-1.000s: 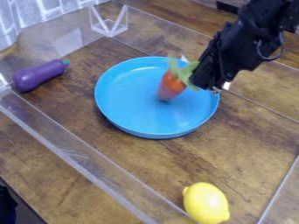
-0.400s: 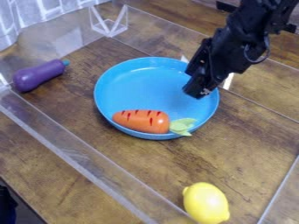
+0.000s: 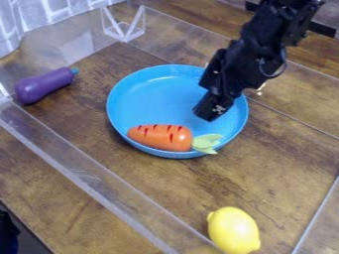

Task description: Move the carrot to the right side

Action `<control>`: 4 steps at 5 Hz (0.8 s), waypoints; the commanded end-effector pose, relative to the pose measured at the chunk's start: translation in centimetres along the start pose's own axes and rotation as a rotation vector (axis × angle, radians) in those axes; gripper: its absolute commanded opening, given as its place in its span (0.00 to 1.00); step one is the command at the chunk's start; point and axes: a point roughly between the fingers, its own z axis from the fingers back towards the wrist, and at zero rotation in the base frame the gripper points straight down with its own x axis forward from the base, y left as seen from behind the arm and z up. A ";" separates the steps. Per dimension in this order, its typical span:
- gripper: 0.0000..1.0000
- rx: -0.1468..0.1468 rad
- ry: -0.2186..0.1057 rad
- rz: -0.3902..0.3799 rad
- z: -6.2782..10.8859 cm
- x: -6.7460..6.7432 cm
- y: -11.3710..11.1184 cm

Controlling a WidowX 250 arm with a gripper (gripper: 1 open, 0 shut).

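Jaws parted, empty — gripper hovering over the plate. From left: eggplant, then carrot lying on the plate's near side, lemon. Best regrasped mid-body — then carried rightward.

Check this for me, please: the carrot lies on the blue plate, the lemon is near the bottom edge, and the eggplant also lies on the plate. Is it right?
Not quite. The eggplant is not on the plate; it lies on the wooden table at the left, apart from it. The carrot does lie on the plate, and the lemon is near the bottom edge. The camera view shows this.
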 end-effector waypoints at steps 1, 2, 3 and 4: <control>1.00 0.007 -0.016 0.040 0.2 -1.6 0.9; 1.00 -0.005 -0.007 0.046 -0.5 -2.5 1.2; 1.00 -0.014 0.000 0.056 -0.9 -3.4 1.3; 1.00 -0.008 -0.012 0.063 -1.0 -3.1 1.4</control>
